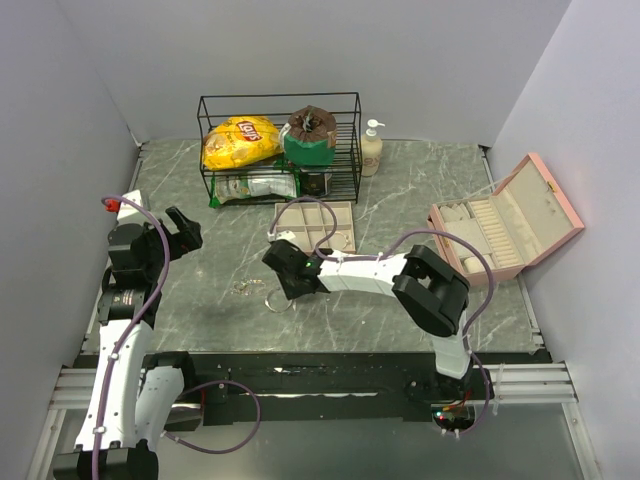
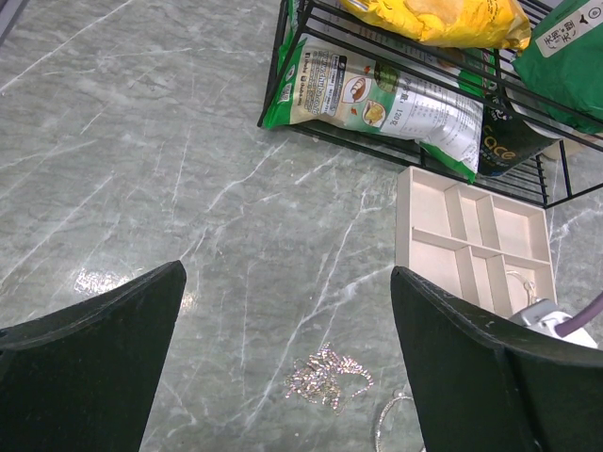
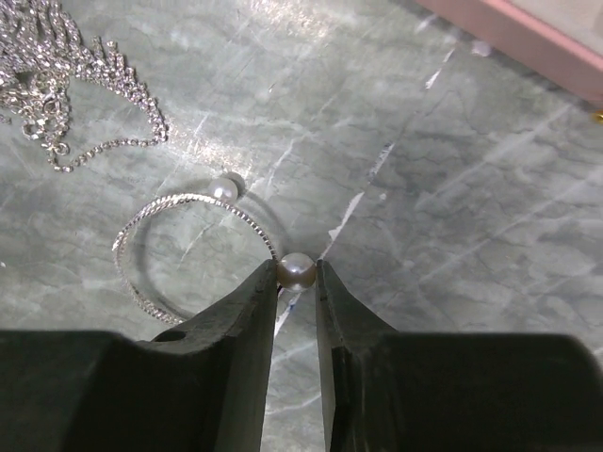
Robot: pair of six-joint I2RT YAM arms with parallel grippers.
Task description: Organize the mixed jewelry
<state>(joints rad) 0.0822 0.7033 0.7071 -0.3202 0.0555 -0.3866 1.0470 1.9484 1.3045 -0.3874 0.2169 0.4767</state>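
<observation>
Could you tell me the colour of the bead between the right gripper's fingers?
Pearly white bead; best in right wrist view.

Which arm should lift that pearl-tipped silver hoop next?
Right. The right gripper grips one pearl of the thin silver wire hoop; the left gripper hangs open, away from it.

You have two robot arms: the left arm point(image 1: 122, 345) and the right arm point(image 1: 365, 272). At the upper middle you see one black wire rack point(image 1: 280, 96) with four bags: one yellow Lay's chip bag point(image 1: 240, 142), one green bag point(image 1: 308, 150), one green-and-white packet point(image 2: 386, 99) and one dark pouch point(image 2: 504, 141). Beside it stands one pump bottle point(image 1: 372, 152). Count one beige compartment tray point(image 2: 443, 202) and one pink jewelry box point(image 1: 545, 205). Of jewelry you have one silver hoop point(image 3: 188, 197) carrying two pearls point(image 3: 295, 270), one heap of sparkly chain point(image 3: 47, 56), and one thin hoop-like piece in the tray.
</observation>
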